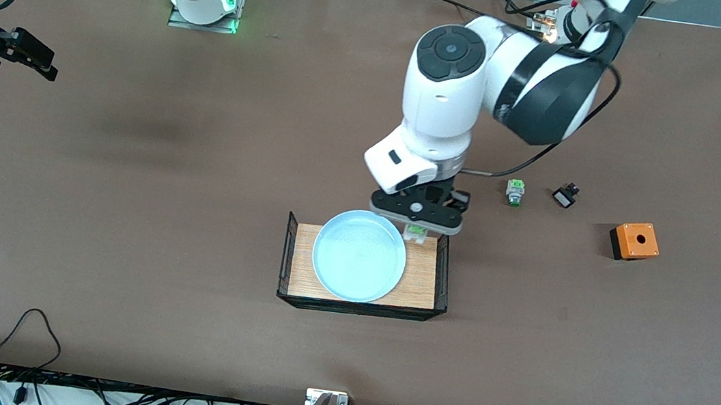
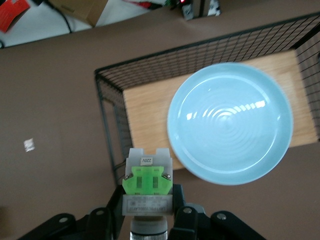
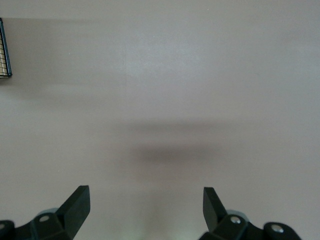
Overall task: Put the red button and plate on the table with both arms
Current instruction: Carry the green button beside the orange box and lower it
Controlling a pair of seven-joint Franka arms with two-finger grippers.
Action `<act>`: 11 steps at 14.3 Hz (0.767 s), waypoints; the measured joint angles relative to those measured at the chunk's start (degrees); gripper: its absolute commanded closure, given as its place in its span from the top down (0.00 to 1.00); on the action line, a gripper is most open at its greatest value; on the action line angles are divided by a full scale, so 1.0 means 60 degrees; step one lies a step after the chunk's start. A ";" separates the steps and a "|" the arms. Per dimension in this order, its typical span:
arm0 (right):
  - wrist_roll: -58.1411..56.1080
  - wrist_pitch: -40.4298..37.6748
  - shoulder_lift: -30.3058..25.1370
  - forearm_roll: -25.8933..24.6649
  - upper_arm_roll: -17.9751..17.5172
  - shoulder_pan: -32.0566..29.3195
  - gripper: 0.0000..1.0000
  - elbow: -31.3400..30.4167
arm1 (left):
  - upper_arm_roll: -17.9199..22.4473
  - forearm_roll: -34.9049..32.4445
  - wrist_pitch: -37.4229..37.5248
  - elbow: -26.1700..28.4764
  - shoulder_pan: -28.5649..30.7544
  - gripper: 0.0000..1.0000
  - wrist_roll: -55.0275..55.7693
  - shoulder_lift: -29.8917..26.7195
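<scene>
red button (image 2: 147, 187) in left hand (image 1: 417, 227)

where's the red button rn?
The red button is clamped in the left gripper, in the air over the corner of the wooden tray, just beside the plate; its red cap isn't visible.

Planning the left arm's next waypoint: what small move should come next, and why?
Probably carry it off toward bare brown tabletop and lower it. The left gripper is shut on the small whitish switch with a green block, over the corner of the light-wood mesh-ended tray beside the round light-blue plate. The right gripper waits open.
</scene>
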State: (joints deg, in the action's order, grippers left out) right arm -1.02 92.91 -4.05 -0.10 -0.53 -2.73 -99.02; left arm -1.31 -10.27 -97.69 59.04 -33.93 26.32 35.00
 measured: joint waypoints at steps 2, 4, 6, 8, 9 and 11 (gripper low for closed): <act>0.0000 -0.0019 0.0077 0.0001 0.0007 -0.0042 1.00 0.0000 | 0.0008 0.0004 0.0535 0.0122 0.0202 0.28 -0.0906 -0.0226; -0.0012 -0.0019 0.0183 0.0000 0.0007 -0.0047 1.00 0.0003 | 0.0015 0.0128 0.0668 0.0551 0.0610 0.28 -0.2525 -0.0491; -0.0021 -0.0084 0.0207 0.0014 -0.0002 -0.0045 1.00 0.0005 | 0.0045 0.0654 0.0699 0.1128 0.1215 0.28 -0.4498 -0.0734; -0.0021 -0.0099 0.0208 0.0198 -0.0008 -0.0043 1.00 0.0031 | 0.0063 0.0827 0.0727 0.1523 0.1853 0.28 -0.6246 -0.0856; -0.0021 -0.0100 0.0207 0.0311 -0.0037 -0.0035 1.00 0.0082 | 0.0069 0.0895 0.0759 0.1678 0.2181 0.28 -0.7048 -0.0892; -0.0021 -0.0111 0.0206 0.0394 -0.0159 -0.0005 1.00 0.0237 | 0.0077 0.1101 0.0776 0.2006 0.2799 0.29 -0.8527 -0.0904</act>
State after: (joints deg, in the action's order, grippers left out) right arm -1.15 92.25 -2.81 2.27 -1.49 -2.76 -97.59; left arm -0.85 -3.66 -93.03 71.08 -17.14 -24.84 29.58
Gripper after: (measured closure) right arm 0.000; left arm 0.590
